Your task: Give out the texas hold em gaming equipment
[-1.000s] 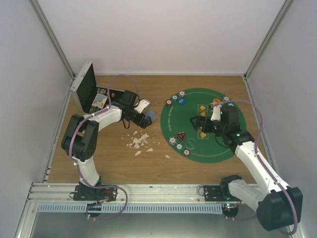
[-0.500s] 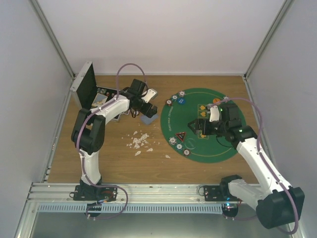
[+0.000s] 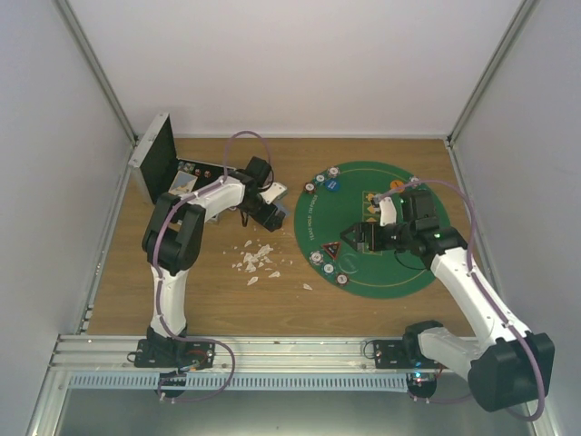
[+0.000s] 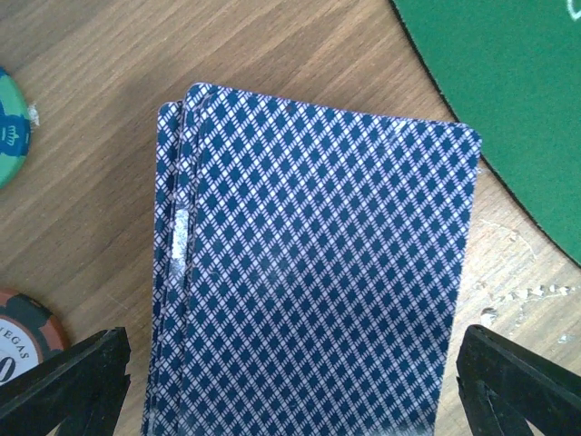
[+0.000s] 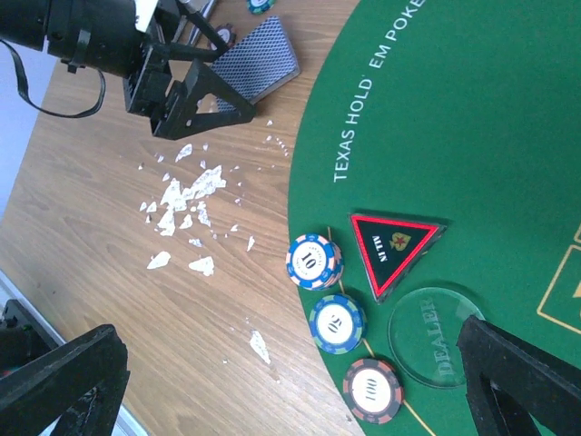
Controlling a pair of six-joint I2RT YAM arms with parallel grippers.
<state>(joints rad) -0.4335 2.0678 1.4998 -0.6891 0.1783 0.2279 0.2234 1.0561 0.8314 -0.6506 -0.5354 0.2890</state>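
Note:
A deck of blue diamond-backed playing cards (image 4: 318, 272) lies on the wood by the edge of the green mat (image 4: 517, 100). My left gripper (image 4: 290, 391) is open right above the deck, one finger on each side of it. It also shows in the top view (image 3: 269, 209) and the right wrist view (image 5: 204, 95), beside the cards (image 5: 259, 59). My right gripper (image 5: 290, 363) is open and empty over three chips (image 5: 337, 322), a red-black triangular token (image 5: 392, 250) and a clear dealer button (image 5: 434, 338). Its place in the top view (image 3: 356, 239) is over the green mat (image 3: 381, 272).
White scraps (image 3: 255, 259) lie scattered on the wood left of the mat. An open case (image 3: 156, 159) stands at the back left. Blue (image 3: 334, 187) and orange (image 3: 397, 185) buttons and more chips (image 3: 320, 179) sit at the mat's far side. Two chips (image 4: 23, 331) lie left of the deck.
The left arm has swung its elbow back and turned its wrist, staying over the deck. The right gripper has moved left and nearer, toward the triangular token and chips.

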